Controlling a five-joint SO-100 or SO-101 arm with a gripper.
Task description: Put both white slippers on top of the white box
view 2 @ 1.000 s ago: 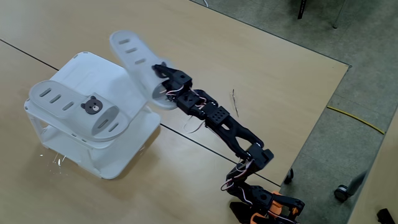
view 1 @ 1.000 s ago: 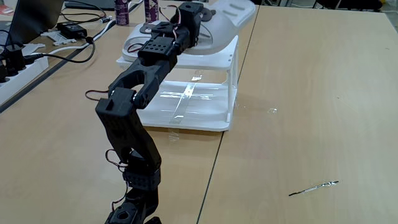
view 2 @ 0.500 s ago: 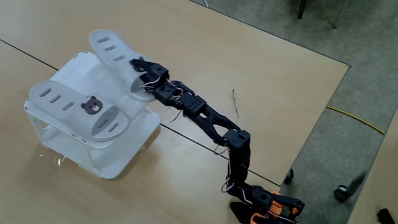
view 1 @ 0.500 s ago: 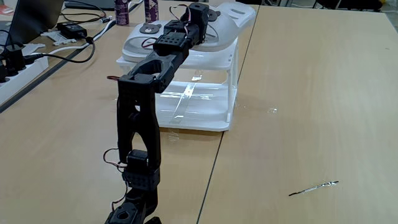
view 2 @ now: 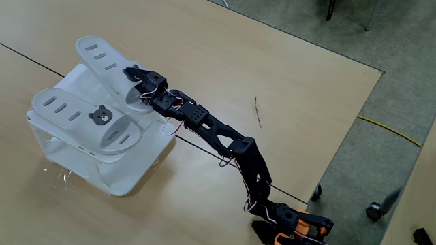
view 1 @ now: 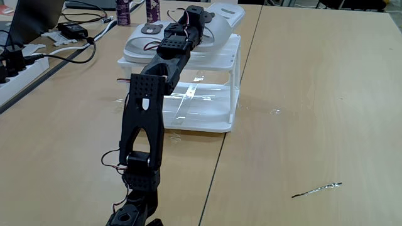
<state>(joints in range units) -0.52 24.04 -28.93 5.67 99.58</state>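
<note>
Evidently, the second slipper point(view 2: 102, 60) is held clamped in the hand point(view 2: 136, 83) above the white box point(view 2: 146, 160), beside the first slipper point(view 2: 82, 121), for release.

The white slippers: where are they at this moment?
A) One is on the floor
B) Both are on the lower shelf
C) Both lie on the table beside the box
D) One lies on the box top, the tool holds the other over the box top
D: one white slipper lies flat on the white box, and the tool grips the other slipper over the box top.
</note>
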